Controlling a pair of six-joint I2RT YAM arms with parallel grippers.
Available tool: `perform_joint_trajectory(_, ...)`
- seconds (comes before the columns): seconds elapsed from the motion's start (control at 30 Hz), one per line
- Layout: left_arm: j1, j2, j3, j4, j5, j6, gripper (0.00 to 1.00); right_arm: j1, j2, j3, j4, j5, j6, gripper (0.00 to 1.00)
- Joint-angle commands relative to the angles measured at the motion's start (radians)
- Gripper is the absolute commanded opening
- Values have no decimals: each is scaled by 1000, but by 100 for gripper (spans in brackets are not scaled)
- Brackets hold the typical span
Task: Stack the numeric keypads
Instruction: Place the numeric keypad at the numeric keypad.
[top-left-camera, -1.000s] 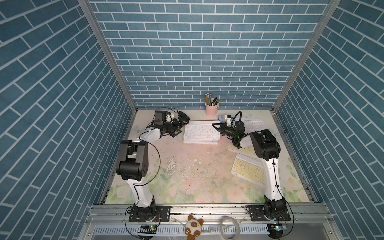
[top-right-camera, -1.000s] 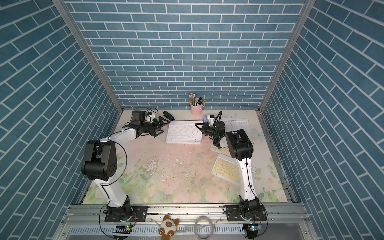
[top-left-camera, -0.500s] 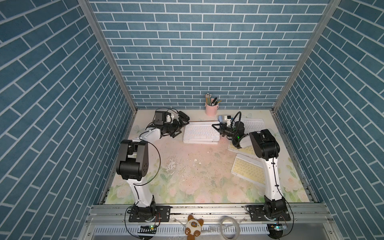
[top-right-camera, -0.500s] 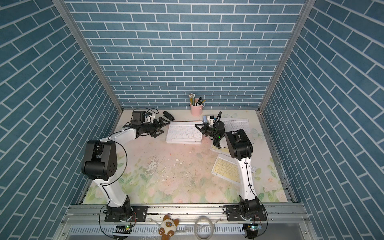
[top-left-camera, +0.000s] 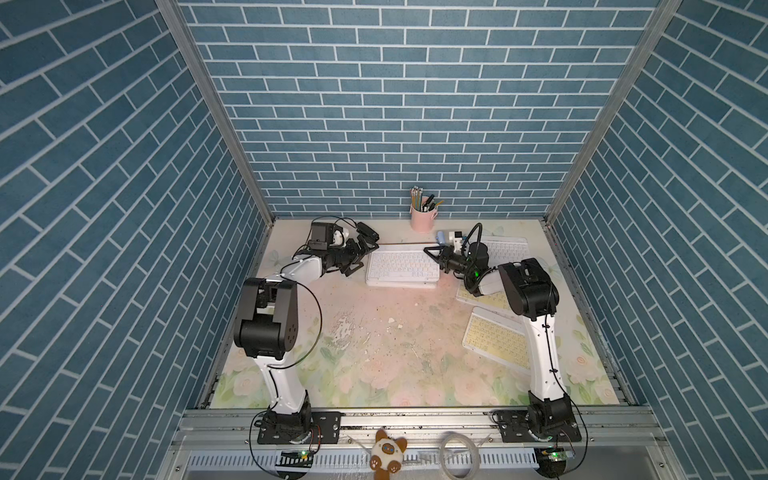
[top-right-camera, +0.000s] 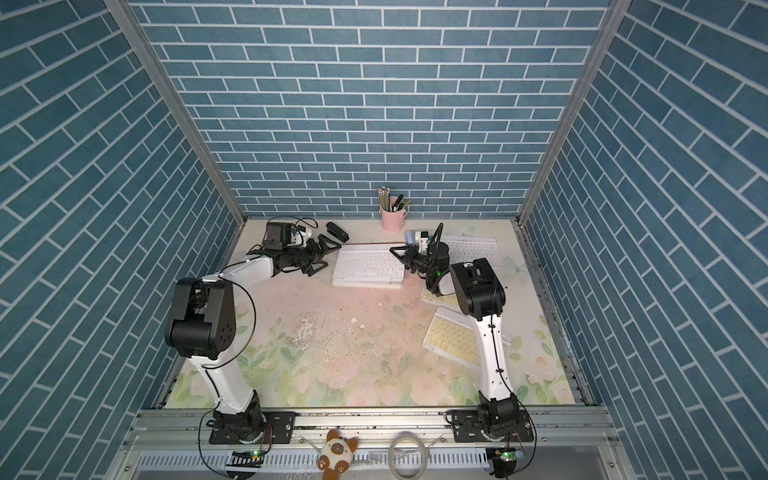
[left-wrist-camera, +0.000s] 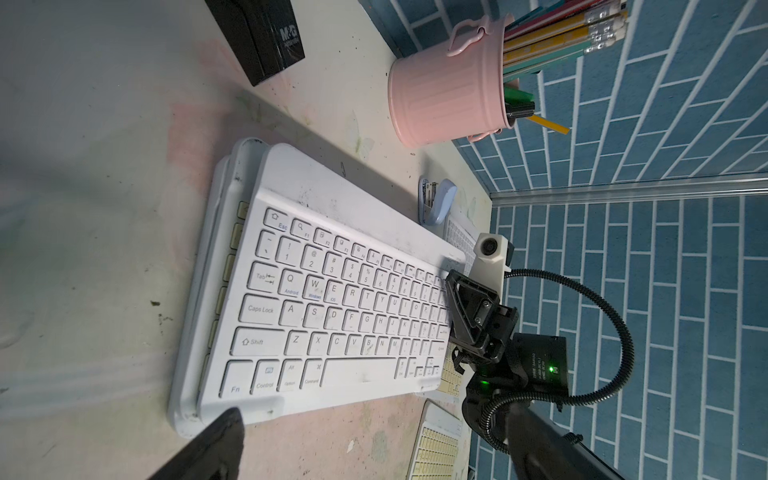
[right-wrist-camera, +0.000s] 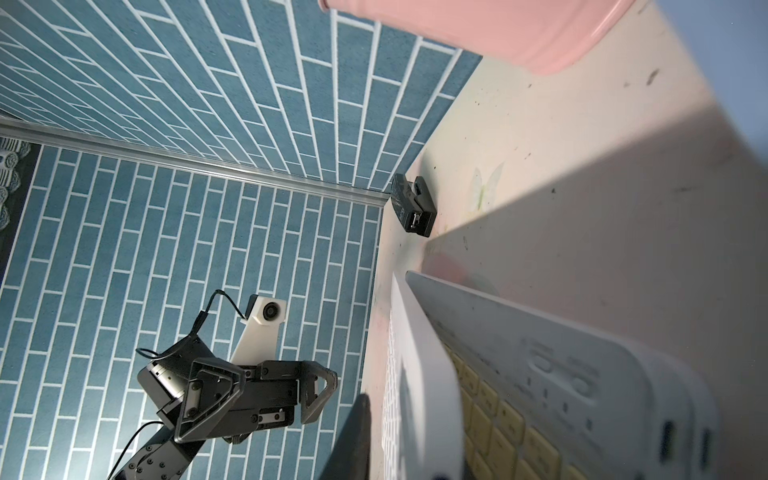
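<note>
Several keypads (top-left-camera: 401, 266) stacked at 12 o'clock on table (top-left-camera: 374, 353); left gripper (top-left-camera: 362, 258) spread wide, just off their 9 o'clock edge; right gripper (top-left-camera: 434, 257) at 3 o'clock edge, grip unclear; open room toward 6.

the stapler (left-wrist-camera: 259, 39) is marked "m&g". the top keypad (left-wrist-camera: 332, 299) has keys reading esc, tab, caps lock, shift, fn, control, option, command, with android, windows, ios under q, w, e.
</note>
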Motion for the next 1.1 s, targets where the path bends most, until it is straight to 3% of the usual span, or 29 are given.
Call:
perform_joint_trajectory(0.0, -7, 21, 23, -9, 10, 19, 99, -9, 1, 21, 15, -1, -3, 25)
perform_joint_trajectory(0.5, -13, 26, 24, -9, 13, 18, 100, -18, -88, 3, -248, -9, -182, 27)
perform_joint_trajectory(1.07, -19, 30, 31, -16, 16, 21, 100, -25, -168, 63, -672, 9, -453, 27)
